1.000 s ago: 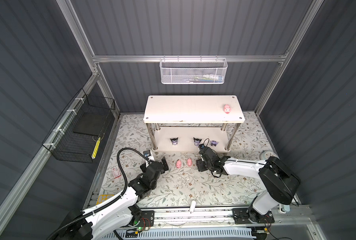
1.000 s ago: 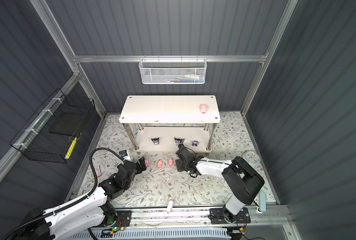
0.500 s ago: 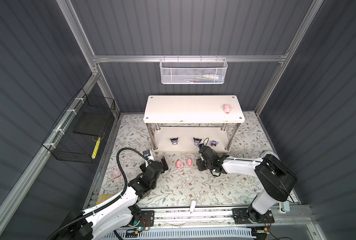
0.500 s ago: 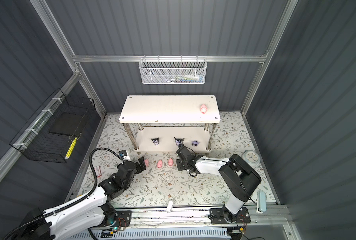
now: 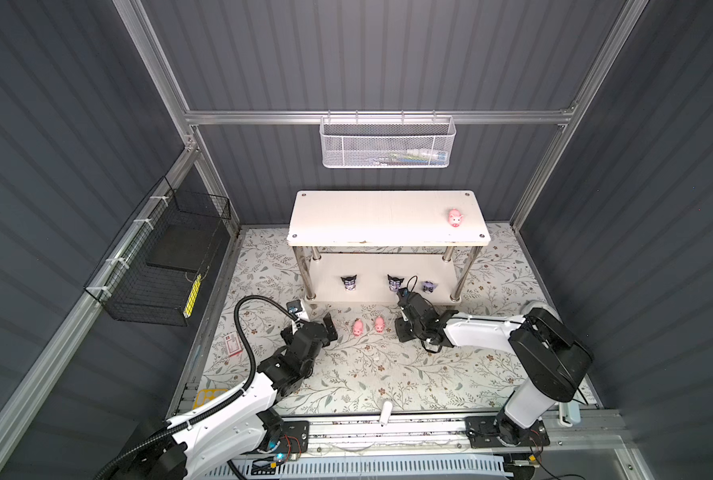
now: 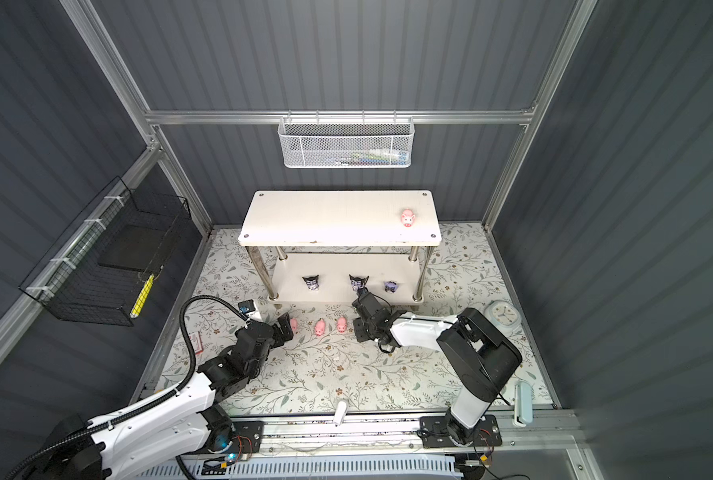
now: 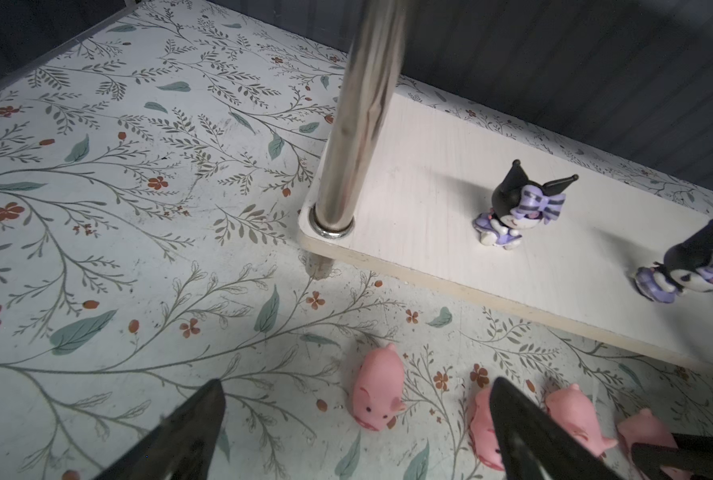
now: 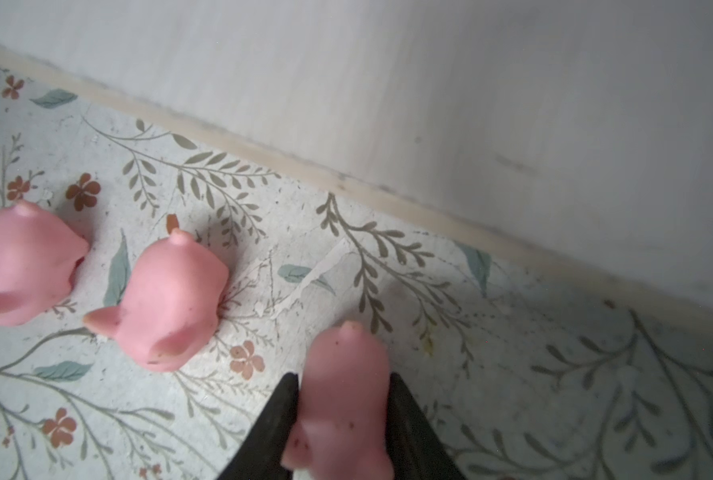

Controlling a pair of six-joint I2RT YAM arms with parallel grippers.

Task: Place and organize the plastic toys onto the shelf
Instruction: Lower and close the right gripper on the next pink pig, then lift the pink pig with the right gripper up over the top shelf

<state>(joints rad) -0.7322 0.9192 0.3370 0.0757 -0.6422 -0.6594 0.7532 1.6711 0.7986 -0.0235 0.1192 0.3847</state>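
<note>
We see right gripper (image 8: 343,376) from above, black fingers (image 8: 280,411) pressed to both flanks of pink pig (image 8: 342,407). Near it on floral mat (image 8: 513,353), second pig (image 8: 172,299); just beside that, third pig (image 8: 22,266), narrow gap between. All three tail nubs point toward shelf board (image 8: 471,104), whose pale edge we see running diagonally behind pigs, surface blurred. Whether gripped pig rests on mat, we cannot tell.

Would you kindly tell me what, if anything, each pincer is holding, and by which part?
The right pincer grips a pink pig by its two flanks; the left pincer is open and holds nothing.
</note>
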